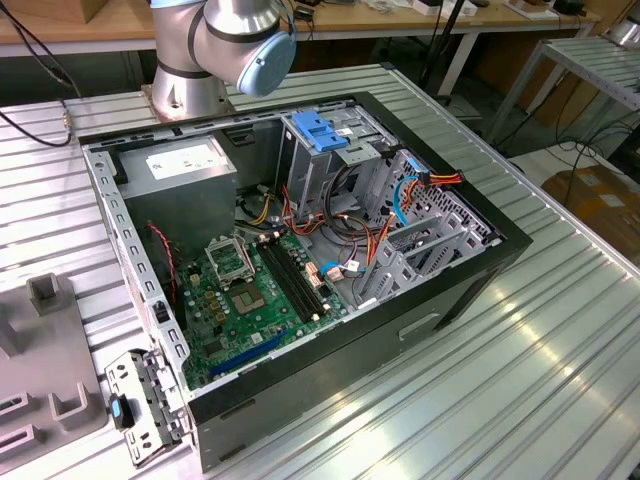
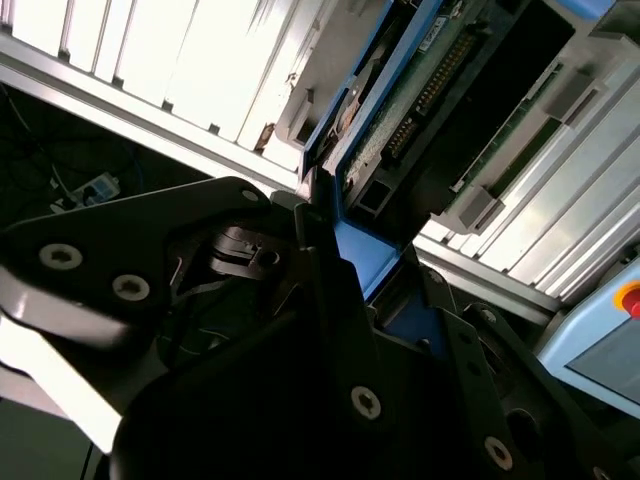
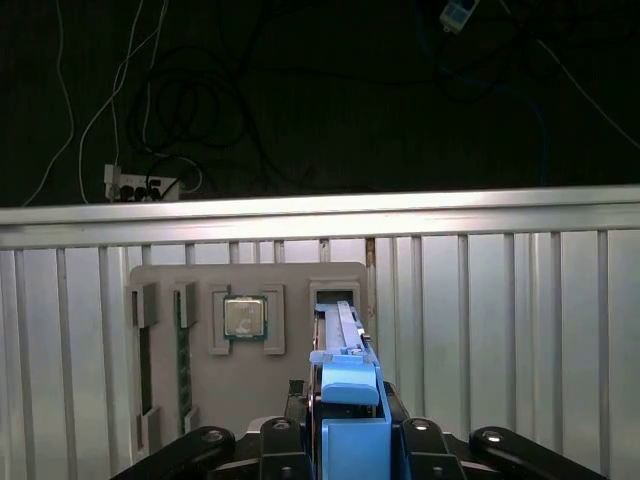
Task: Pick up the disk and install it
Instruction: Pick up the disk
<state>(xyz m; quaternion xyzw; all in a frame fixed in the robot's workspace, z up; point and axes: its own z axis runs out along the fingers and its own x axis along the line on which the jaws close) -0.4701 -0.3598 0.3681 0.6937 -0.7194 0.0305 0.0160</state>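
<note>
My gripper (image 3: 347, 425) is clamped snug on the disk (image 3: 343, 345), which sits edge-on between the fingers, blue rail facing out. Just past it is the grey tray (image 3: 250, 280) with 1 CPU chip (image 3: 244, 318), on the slatted desk (image 3: 500, 330).

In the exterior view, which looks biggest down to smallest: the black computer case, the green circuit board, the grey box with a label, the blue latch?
1. Black metal computer case
2. Green circuit board and grey metal box with white label: close, not ranked
3. Blue plastic latch
</note>
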